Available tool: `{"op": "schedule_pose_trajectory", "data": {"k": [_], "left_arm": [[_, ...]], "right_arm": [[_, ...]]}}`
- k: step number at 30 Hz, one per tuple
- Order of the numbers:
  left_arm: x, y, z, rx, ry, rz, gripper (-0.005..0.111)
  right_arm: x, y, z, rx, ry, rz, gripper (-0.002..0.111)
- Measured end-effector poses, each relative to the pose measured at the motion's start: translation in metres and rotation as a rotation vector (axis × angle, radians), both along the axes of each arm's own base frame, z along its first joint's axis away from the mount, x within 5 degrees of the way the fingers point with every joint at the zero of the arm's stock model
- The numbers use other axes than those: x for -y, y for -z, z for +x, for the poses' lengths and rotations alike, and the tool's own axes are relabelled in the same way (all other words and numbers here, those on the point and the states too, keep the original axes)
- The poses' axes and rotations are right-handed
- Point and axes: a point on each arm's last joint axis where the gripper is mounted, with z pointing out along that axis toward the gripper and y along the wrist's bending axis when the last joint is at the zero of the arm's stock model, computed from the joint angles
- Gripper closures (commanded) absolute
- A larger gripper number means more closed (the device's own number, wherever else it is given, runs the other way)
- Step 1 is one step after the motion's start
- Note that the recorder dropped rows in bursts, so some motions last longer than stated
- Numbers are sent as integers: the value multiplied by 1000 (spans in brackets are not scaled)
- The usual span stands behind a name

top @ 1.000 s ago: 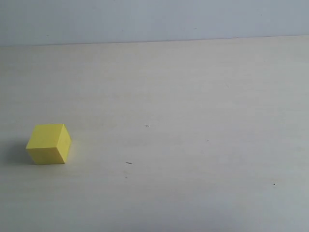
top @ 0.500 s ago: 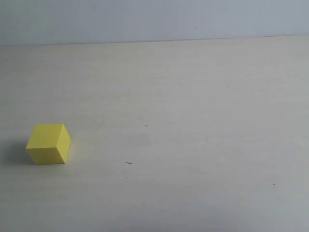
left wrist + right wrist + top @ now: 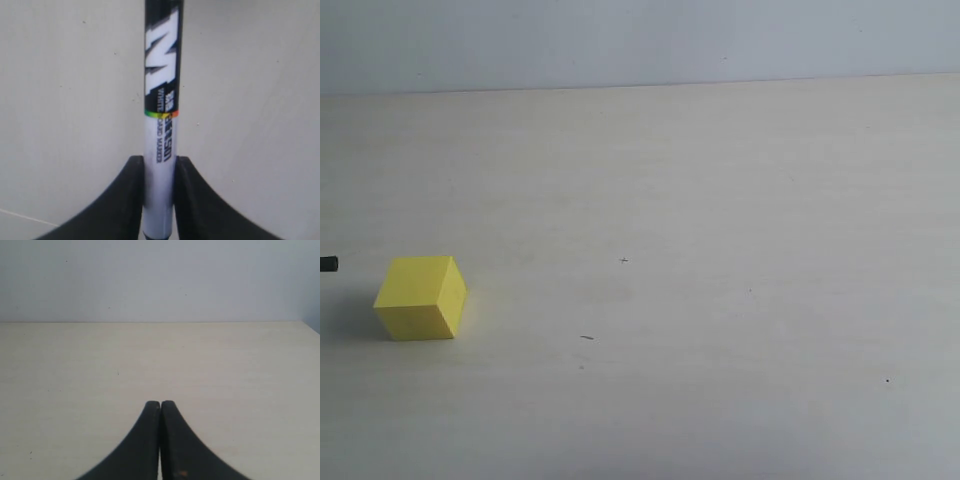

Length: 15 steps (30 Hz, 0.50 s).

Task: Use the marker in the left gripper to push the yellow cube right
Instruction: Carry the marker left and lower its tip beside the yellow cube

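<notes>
the left tool [image 3: 160, 162] is clamping the white barrel of the marker [image 3: 161, 120], one black finger pressing on each side, and the barrel's black lettering is facing the wrist camera. in the exterior view only the marker's black end [image 3: 328, 264] is showing at the left edge, near the yellow cube [image 3: 420, 297] but apart from it. the cube is sitting on the pale worktop [image 3: 720, 250], toward the left side. the right tool [image 3: 160, 405] is holding its fingers pressed together above the worktop.

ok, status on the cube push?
Left gripper shut on marker; right gripper shut, empty. Marker tip left of yellow cube, not touching. Nothing visible in the cube's path rightward.
</notes>
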Motion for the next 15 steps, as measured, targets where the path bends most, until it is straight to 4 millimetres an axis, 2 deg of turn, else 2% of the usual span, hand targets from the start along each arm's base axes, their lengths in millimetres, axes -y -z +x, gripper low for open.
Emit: {"op": "schedule_pose_trajectory", "data": {"k": [4, 15], "left_arm": [[-8, 9, 1, -44, 58, -31, 107], [-6, 40, 11, -89, 116, -97, 107]], "right_arm": [[0, 0, 0, 0, 0, 0, 108], [0, 0, 0, 0, 0, 0, 108]]}}
